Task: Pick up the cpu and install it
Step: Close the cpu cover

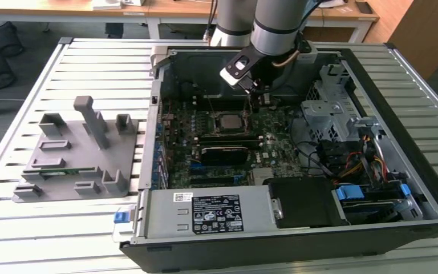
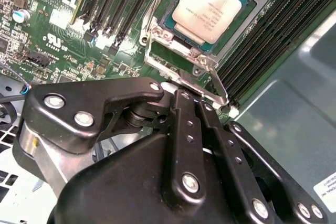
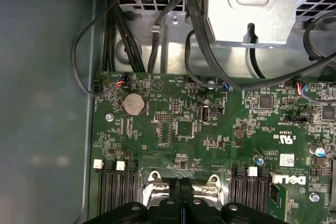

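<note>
The cpu (image 2: 210, 6), a small square chip with a silvery-white top, lies flat in the dark socket on the green motherboard (image 1: 280, 151), with a metal frame (image 2: 173, 69) around it. In the exterior view the cpu (image 1: 230, 121) sits mid-board inside the open computer case. My gripper (image 1: 263, 103) hangs just beyond the socket's far-right corner. Its black fingers (image 2: 184, 129) are shut together with nothing between them. My gripper (image 2: 191, 95) has its tips right at the frame's edge, and in the first wrist view my gripper (image 3: 181, 184) points down at the frame (image 3: 152, 179).
A grey plastic fixture (image 1: 74, 154) holding a narrow green strip (image 1: 52, 169) stands on the slatted table at the exterior view's left. Inside the case are a power supply (image 1: 203, 211), a metal drive cage (image 1: 325, 114), bundled cables (image 1: 356, 165) and memory slots (image 2: 121, 3).
</note>
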You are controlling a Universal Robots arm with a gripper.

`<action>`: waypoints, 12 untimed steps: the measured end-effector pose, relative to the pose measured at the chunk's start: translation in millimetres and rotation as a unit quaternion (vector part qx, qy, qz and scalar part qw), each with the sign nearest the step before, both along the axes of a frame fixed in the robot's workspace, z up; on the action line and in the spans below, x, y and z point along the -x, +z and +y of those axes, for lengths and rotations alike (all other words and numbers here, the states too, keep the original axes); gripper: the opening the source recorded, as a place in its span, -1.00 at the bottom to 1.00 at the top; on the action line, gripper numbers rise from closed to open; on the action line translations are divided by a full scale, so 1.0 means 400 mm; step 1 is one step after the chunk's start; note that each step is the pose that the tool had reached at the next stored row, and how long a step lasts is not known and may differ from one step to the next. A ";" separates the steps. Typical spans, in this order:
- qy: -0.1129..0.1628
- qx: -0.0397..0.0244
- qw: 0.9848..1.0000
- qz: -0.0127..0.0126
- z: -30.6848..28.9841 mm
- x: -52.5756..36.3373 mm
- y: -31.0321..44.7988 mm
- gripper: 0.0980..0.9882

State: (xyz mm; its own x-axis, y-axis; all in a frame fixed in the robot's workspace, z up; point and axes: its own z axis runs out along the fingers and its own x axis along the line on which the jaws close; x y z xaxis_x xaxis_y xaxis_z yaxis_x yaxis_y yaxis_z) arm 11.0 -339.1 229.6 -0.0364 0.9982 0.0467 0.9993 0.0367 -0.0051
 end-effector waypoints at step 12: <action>0.000 0.000 1.000 0.000 0.002 0.019 -0.014 -0.98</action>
